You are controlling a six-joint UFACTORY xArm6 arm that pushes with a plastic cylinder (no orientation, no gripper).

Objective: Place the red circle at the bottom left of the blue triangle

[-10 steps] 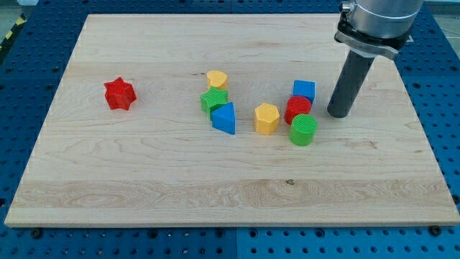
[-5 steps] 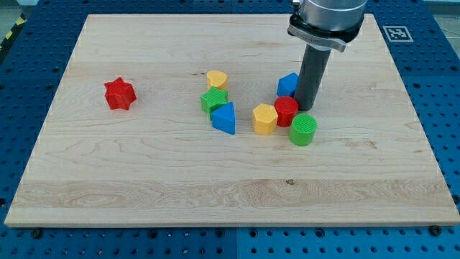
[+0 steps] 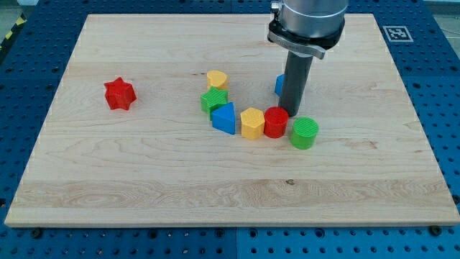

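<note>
The red circle (image 3: 276,122) lies near the board's middle, touching a yellow hexagon (image 3: 251,123) on its left. The blue triangle (image 3: 224,119) sits just left of that hexagon. My tip (image 3: 292,114) is down at the red circle's upper right edge, touching or almost touching it. The rod hides most of a blue cube (image 3: 279,85) behind it.
A green circle (image 3: 304,133) lies just right of the red circle. A green block (image 3: 213,99) and a yellow block (image 3: 217,79) sit above the blue triangle. A red star (image 3: 119,94) lies far at the view's left. The wooden board (image 3: 144,187) rests on a blue pegboard.
My tip has swept left from the board's right side, pushing the red circle and yellow hexagon leftward toward the blue triangle. The blue cube has shifted left too.
</note>
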